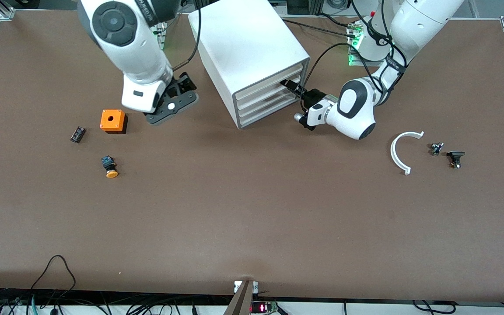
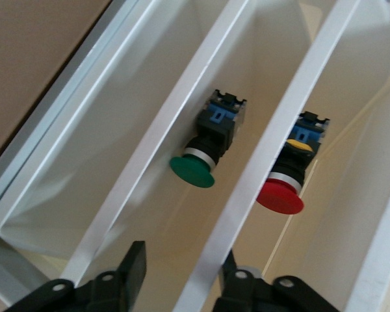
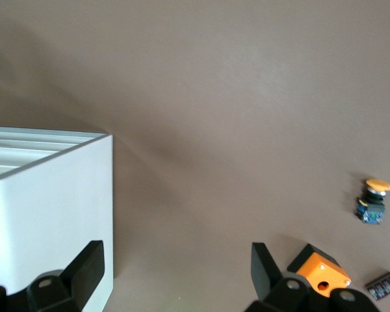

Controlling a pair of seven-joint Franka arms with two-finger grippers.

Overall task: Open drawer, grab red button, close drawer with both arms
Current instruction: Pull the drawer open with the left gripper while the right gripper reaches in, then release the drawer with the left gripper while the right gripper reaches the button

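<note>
A wide brown surface [image 1: 252, 210] seen from a high camera facing two white robot arms. Nearest that camera, toward the right arm's end, lies an orange-capped button [image 1: 110, 167]; toward the left arm's end lie a white curved plastic piece [image 1: 403, 151] and two small dark parts [image 1: 446, 154]. A little farther back sit a small black part [image 1: 77, 134] and an orange cube with a hole [image 1: 113, 121].

Farther still stands the white cabinet [image 1: 252, 52] with four shallow drawers. The left gripper [image 1: 293, 87] reaches in at the drawer fronts. Its wrist view shows its black fingers [image 2: 133, 270] set either side of the white front edge of one drawer [image 2: 247, 188]; whether they have clamped it yet cannot be told. Through the drawer fronts, the red-capped button [image 2: 283, 188] lies inside that drawer, and a green-capped button [image 2: 205, 153] lies in the neighbouring one.

The right gripper [image 1: 171, 103] hovers over the surface between the orange cube and the cabinet, fingers spread wide and empty; this arm is moving.

By my reading the task is at its very start: all drawers look shut or nearly so. Pulling the drawer out, lifting the red button and pushing the drawer shut are all left to do.
</note>
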